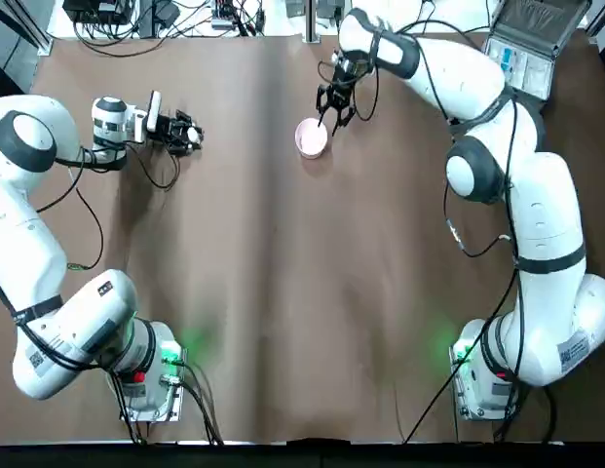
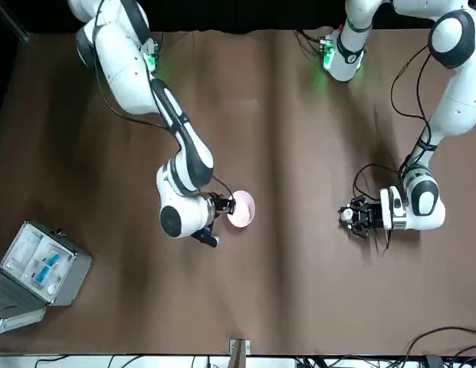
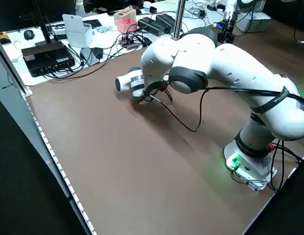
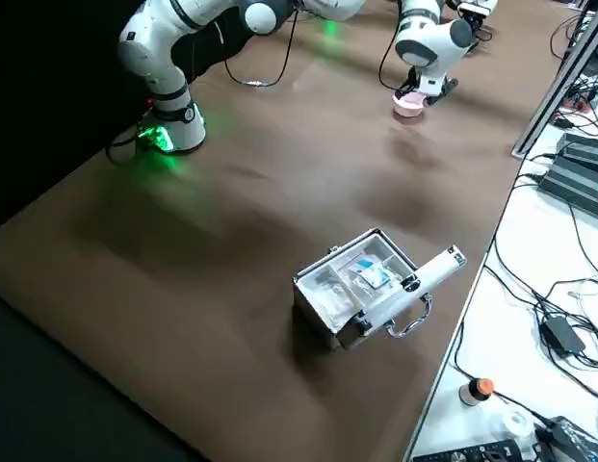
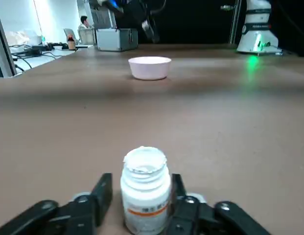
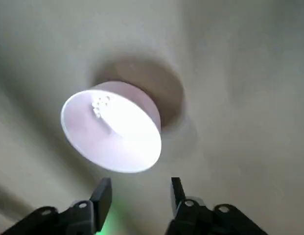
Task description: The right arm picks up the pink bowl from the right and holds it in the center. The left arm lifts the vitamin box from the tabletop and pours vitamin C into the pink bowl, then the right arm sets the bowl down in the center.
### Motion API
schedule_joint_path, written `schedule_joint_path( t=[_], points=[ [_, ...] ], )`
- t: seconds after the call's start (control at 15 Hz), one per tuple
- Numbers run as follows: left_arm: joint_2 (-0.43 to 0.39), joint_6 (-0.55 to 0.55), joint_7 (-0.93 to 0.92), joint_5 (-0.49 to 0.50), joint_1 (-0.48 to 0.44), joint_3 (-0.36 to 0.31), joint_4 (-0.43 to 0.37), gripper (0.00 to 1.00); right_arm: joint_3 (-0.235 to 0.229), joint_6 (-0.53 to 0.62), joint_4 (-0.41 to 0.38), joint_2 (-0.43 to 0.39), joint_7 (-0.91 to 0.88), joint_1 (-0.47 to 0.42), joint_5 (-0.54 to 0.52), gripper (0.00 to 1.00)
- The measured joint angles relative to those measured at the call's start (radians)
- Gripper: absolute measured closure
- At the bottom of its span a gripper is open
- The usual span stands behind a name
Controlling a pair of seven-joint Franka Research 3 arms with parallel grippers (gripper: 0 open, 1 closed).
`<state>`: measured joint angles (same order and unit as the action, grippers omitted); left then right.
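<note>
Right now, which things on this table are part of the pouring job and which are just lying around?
In the job:
pink bowl, under the open right gripper
vitamin box, upright between the open left gripper's fingers

Lying about:
grey hinged case, open

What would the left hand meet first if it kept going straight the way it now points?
The left hand already straddles the vitamin box, so it would push against that first. Beyond it the tabletop looks bare up to the pink bowl, roughly in line, though depth is hard to judge.

Open grey hinged case [image 4: 361,289] with blue-white contents, cables [image 4: 559,318] just beyond the table edge.
</note>
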<state>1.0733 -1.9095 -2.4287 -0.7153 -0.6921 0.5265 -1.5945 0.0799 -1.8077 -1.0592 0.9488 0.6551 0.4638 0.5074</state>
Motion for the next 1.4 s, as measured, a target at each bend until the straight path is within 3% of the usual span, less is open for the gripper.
schedule_joint_path(
  t=[0.33,0.53,0.8,0.93,1.13,1.4],
  points=[
    [-0.015,-0.013,0.0,0.01,0.001,-0.007,0.002,0.0,-0.007,0.081,0.002,-0.084,0.007,-0.064,-0.001,0.4],
    [-0.043,-0.012,0.0,0.01,0.001,-0.005,0.005,0.0,-0.01,0.163,0.014,-0.136,0.005,-0.138,-0.03,0.4],
    [-0.14,0.0,-0.004,0.014,0.002,-0.003,0.014,0.0,-0.009,0.287,0.026,-0.224,-0.018,-0.227,-0.203,0.38],
    [-0.201,0.004,-0.004,0.016,0.014,-0.002,0.014,0.0,-0.009,0.296,0.028,-0.272,-0.028,-0.246,-0.331,0.26],
    [-0.317,0.003,0.0,0.09,0.105,-0.004,0.004,0.0,-0.01,0.375,0.029,-0.374,-0.151,-0.298,-0.431,0.19],
    [-0.397,-0.017,0.002,0.144,0.239,-0.022,-0.008,0.0,-0.012,0.43,0.028,-0.444,-0.346,-0.397,-0.434,0.06]
  ],
)
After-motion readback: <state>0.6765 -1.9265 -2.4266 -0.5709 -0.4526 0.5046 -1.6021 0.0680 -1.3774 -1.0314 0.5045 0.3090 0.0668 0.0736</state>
